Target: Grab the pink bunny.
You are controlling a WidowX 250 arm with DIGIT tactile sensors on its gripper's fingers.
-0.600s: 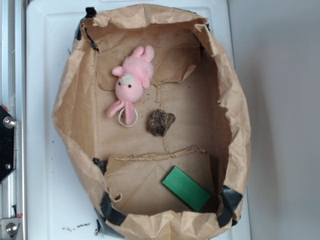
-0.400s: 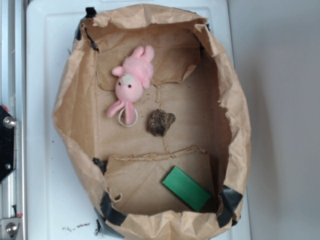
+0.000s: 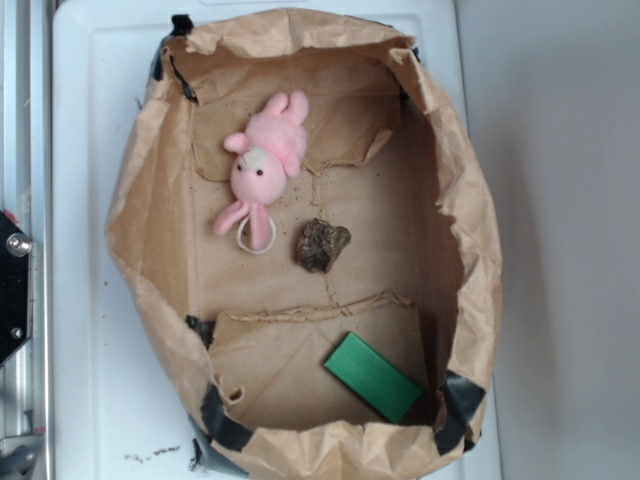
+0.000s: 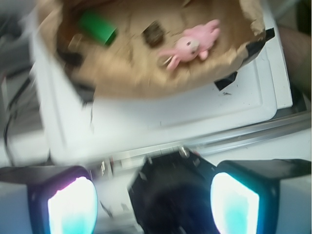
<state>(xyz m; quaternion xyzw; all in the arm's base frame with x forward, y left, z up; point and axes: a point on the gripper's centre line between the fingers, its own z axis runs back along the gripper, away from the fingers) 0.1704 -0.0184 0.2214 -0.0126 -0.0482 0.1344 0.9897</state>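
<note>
The pink bunny (image 3: 262,165) lies on the floor of an open brown paper bag (image 3: 140,200), in its upper left part, with its whitish face and white ring toward the bag's middle. In the blurred wrist view the bunny (image 4: 190,44) shows small at the top, far beyond my gripper (image 4: 153,204). My gripper is open, its two glowing pads (image 4: 73,207) wide apart at the bottom of that view with nothing held. It hangs outside the bag, over a black mount (image 4: 170,190). The exterior view does not show the gripper.
A brown lumpy rock (image 3: 321,244) sits just right of the bunny's ring. A flat green block (image 3: 372,377) lies at the bag's lower right. The bag's crumpled walls stand up all round on a white tray (image 3: 90,330). A metal rail and black mount (image 3: 12,290) line the left edge.
Bunny, rock and block have not moved. At the exterior view's lower left corner the metal bolt is now covered by a blurred grey shape.
</note>
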